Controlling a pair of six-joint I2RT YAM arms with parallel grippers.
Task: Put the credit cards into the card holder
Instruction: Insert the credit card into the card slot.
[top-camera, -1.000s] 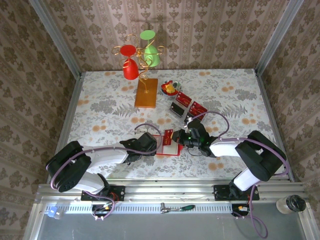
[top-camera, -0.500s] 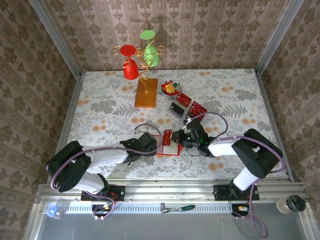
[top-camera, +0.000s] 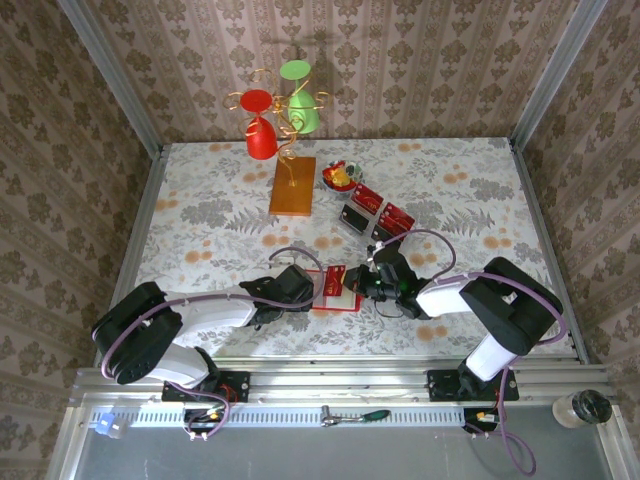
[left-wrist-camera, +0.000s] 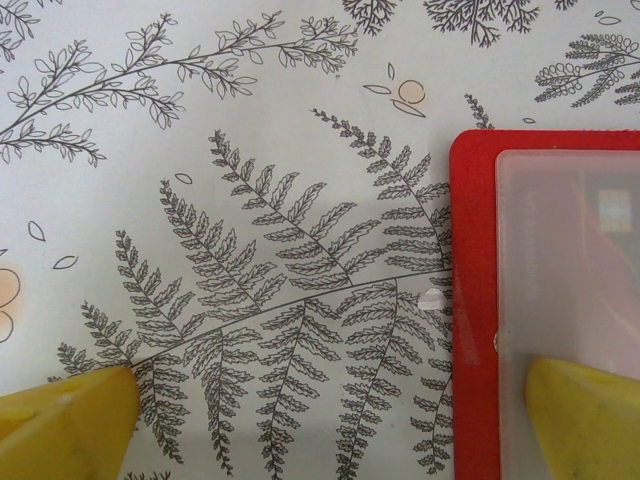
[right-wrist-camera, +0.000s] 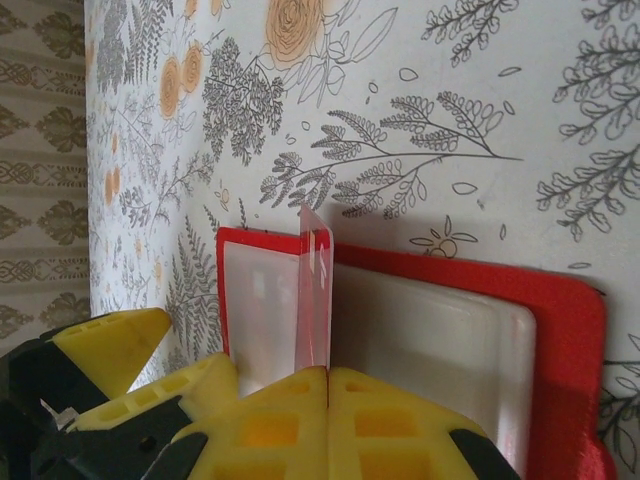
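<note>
Glossy red folding card holder (top-camera: 338, 296) lies open flat on the floral tabletop (top-camera: 200, 230), near centre, pale plastic inside facing up. In the left wrist view a pinkish card with a pale gold chip shows through its frosted pocket (left-wrist-camera: 570, 250).

Right arm comes in low from the near right. The right claw (top-camera: 353, 282) (right-wrist-camera: 328, 382) is clenched on one thin red credit card (top-camera: 336, 274) (right-wrist-camera: 314, 290), held on edge, upright over the holder's (right-wrist-camera: 570, 350) fold. The card's lower edge is hidden behind the fingers.

Left arm comes in low from the near left. The left claw (top-camera: 306, 288) (left-wrist-camera: 320, 430) is spread wide at the holder's left edge. One yellow fingertip (left-wrist-camera: 60, 425) is over bare tabletop, the other over the pale pocket. Can't tell if either touches.

More red cards (top-camera: 368, 197) sit clustered far right of the holder, well apart. What they rest in is too small to tell.
</note>
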